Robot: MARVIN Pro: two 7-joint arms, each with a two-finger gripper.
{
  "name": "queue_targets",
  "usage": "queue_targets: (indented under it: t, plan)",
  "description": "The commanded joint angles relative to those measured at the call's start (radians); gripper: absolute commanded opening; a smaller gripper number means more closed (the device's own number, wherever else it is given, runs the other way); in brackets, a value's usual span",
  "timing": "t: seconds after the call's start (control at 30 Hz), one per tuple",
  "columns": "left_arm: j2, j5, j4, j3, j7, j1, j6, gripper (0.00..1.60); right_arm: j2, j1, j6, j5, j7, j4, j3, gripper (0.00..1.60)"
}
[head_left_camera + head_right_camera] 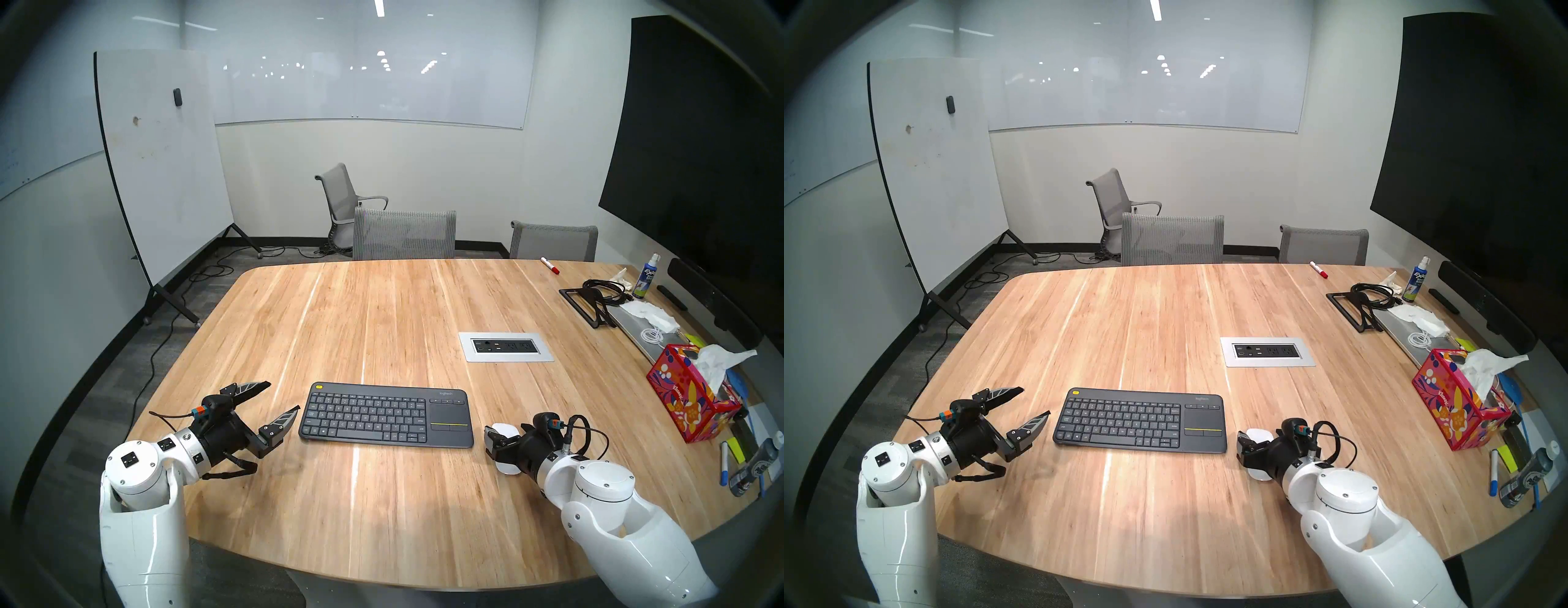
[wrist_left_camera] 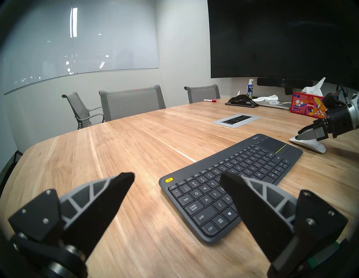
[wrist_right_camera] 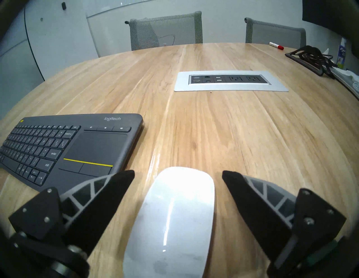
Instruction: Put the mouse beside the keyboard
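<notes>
The glossy white mouse (image 3: 174, 213) lies flat on the wooden table, a short way right of the dark grey keyboard (image 3: 68, 143). My right gripper (image 3: 178, 172) is open and low over the mouse, one finger on each side with a gap to each. From the head view the gripper (image 1: 500, 437) covers most of the mouse (image 1: 507, 429), which sits close to the touchpad end of the keyboard (image 1: 382, 414). My left gripper (image 1: 282, 397) is open and empty, just left of the keyboard. In the left wrist view the left gripper (image 2: 177, 175) frames the keyboard (image 2: 233, 174), with the mouse (image 2: 310, 145) beyond.
A silver-framed power outlet panel (image 1: 505, 346) is set into the table behind the keyboard. At the right edge stand a red tissue box (image 1: 687, 399), markers, a laptop, cables and a spray bottle (image 1: 647, 276). Grey chairs (image 1: 403, 235) stand at the far side.
</notes>
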Motion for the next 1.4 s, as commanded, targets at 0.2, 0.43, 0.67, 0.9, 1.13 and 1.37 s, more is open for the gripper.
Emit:
queue_targets:
  t: [0.2, 0.43, 0.67, 0.9, 1.13, 1.37]
  plan:
    - [0.001, 0.000, -0.020, -0.002, 0.000, 0.001, 0.001, 1.60, 0.049, -0.148, -0.106, -0.072, -0.003, -0.154, 0.047, 1.60]
    - [0.001, 0.000, -0.019, -0.002, 0.000, 0.000, 0.000, 1.60, 0.089, -0.215, -0.181, -0.118, -0.017, -0.215, 0.070, 1.60]
    - [0.001, -0.001, -0.018, -0.002, -0.001, -0.001, -0.001, 1.60, 0.086, -0.330, -0.305, -0.201, -0.017, -0.243, 0.070, 1.60]
    - [0.001, -0.001, -0.016, -0.002, -0.002, -0.002, -0.001, 1.60, 0.103, -0.415, -0.413, -0.326, -0.010, -0.224, 0.043, 1.60]
    - [0.001, -0.001, -0.016, -0.003, -0.002, -0.002, -0.001, 1.60, 0.092, -0.465, -0.516, -0.484, -0.014, -0.197, 0.048, 1.60]
    - [0.001, -0.001, -0.017, -0.003, -0.002, -0.002, -0.001, 1.60, 0.076, -0.483, -0.642, -0.551, -0.009, -0.177, 0.093, 1.60]
